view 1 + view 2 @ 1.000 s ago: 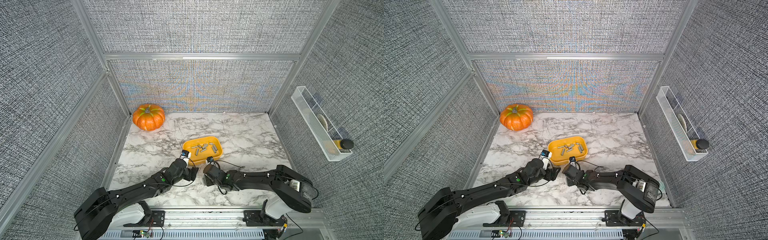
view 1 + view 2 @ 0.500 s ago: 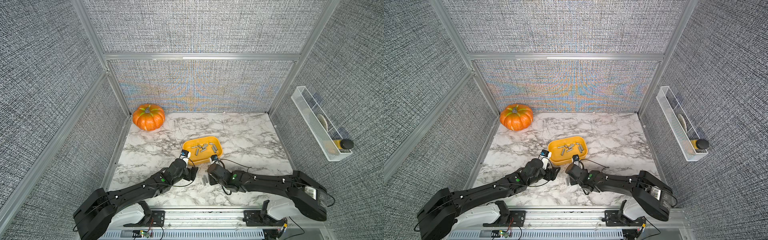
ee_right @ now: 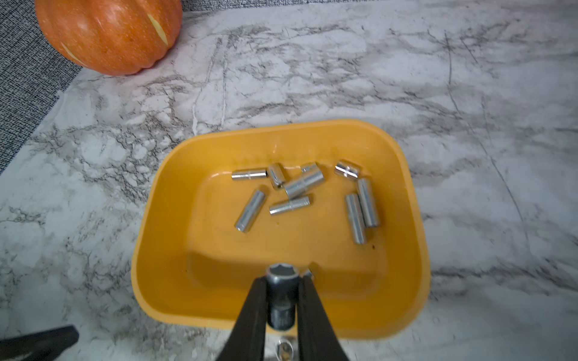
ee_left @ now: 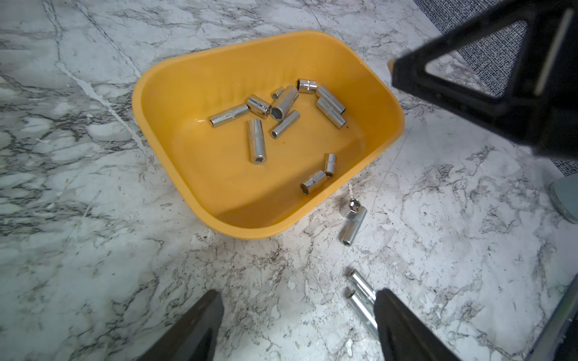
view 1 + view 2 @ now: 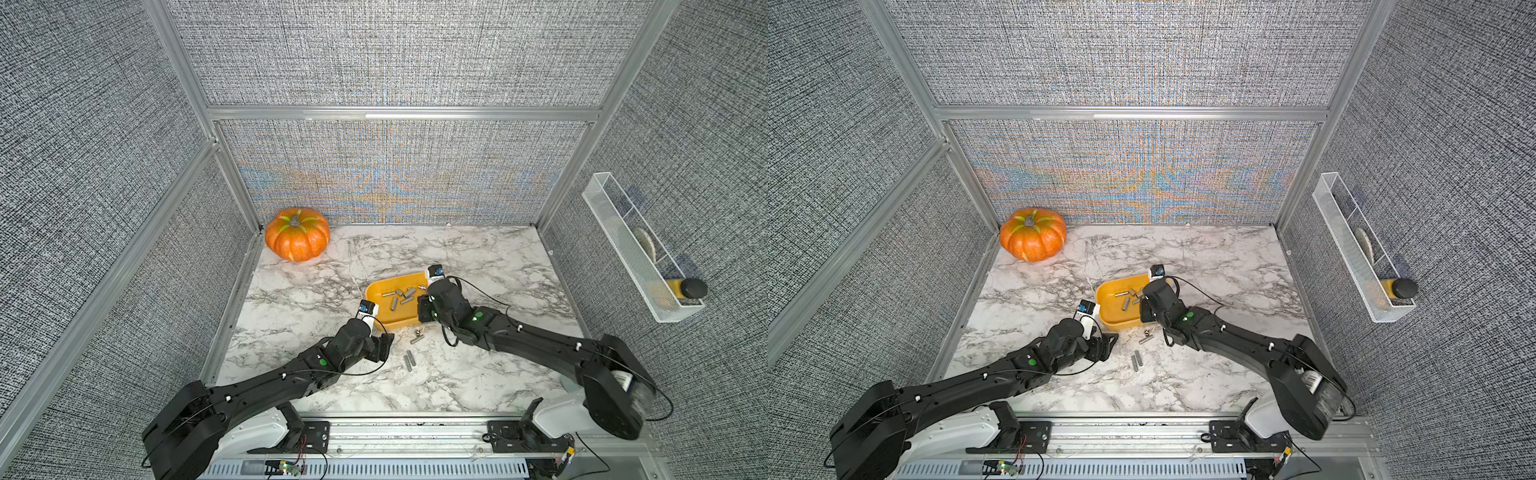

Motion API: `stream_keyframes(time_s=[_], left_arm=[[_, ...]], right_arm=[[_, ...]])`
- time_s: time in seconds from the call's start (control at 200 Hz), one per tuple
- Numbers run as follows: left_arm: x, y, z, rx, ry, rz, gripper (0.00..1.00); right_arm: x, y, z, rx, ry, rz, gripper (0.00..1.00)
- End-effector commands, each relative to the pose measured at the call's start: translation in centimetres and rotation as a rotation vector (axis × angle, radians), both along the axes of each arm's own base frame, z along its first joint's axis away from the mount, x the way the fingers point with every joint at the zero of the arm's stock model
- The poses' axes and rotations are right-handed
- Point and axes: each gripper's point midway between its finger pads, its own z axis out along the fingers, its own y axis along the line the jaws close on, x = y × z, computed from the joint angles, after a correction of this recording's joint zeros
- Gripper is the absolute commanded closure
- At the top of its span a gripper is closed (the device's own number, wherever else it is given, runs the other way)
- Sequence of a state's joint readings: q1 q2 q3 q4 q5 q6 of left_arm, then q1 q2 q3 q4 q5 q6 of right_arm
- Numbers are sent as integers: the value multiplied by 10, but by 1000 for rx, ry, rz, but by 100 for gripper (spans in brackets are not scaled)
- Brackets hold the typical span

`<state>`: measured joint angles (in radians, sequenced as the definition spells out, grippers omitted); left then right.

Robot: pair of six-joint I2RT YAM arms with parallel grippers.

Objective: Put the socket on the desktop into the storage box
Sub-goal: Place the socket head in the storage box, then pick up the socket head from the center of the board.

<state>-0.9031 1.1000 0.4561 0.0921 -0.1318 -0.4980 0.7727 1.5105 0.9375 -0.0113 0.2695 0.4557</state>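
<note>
The yellow storage box (image 5: 382, 316) (image 5: 1113, 316) (image 4: 219, 181) (image 3: 175, 250) lies mid-desktop with several chrome sockets (image 4: 257, 141) (image 3: 303, 185) inside. My right gripper (image 3: 283, 281) (image 5: 424, 309) is shut on a short dark socket (image 3: 283, 276), held over the box's near rim. On the desktop (image 5: 478, 257) in front of the box lie a short socket (image 4: 354, 204), a longer one (image 4: 352, 227) (image 5: 417, 338) and two long sockets side by side (image 4: 359, 287) (image 5: 409, 360). My left gripper (image 4: 297, 295) (image 5: 384, 345) hovers open beside that pair, with nothing between its fingers.
An orange pumpkin (image 5: 297, 240) (image 3: 109, 34) sits in the far left corner. A white wire-mesh basket (image 5: 636, 253) hangs on the right wall. Grey fabric walls enclose the desktop on three sides. The right gripper's black frame (image 4: 500, 78) shows in the left wrist view.
My right gripper has closed on a socket and swung from the desktop in front of the box up over its near rim. The left arm has stayed put.
</note>
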Motion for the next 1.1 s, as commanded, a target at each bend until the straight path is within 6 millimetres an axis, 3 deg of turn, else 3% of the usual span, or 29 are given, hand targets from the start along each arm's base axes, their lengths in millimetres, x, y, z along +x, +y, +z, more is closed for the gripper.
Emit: stream_keyframes(time_s=[0.0,0.13,0.29,0.48,0.56,0.651,0.796,0.946,0.981,1.096], left_arm=[[2,2,3,-7,-17,13,19],[2,2,4,-9,-18,13,19],[2,2,5,-14,-23,10,19],[2,1,3,-9,-18,11,19],[2,1,3,-4,-19,9,19],[3,2,2,-2,-19,14,19],[4,2,0,7,-16,17,19],[4,0,-2,11,-10,13,19],[3,0,-3,13,-8,9,19],[3,-3,-3,8,-2,0,19]], right_arm=[[22,17,-3,-8,-15,49,88],[45,25,-23,-32,27,41,81],[59,28,-47,-77,65,35,70],[60,25,-47,-84,68,30,53],[54,21,-37,-79,61,29,52],[37,15,-23,-72,39,33,52],[-13,8,-8,-68,22,52,52],[-76,8,-18,-33,76,89,53],[-93,3,-33,-42,109,100,55],[-125,1,-51,-34,161,103,60]])
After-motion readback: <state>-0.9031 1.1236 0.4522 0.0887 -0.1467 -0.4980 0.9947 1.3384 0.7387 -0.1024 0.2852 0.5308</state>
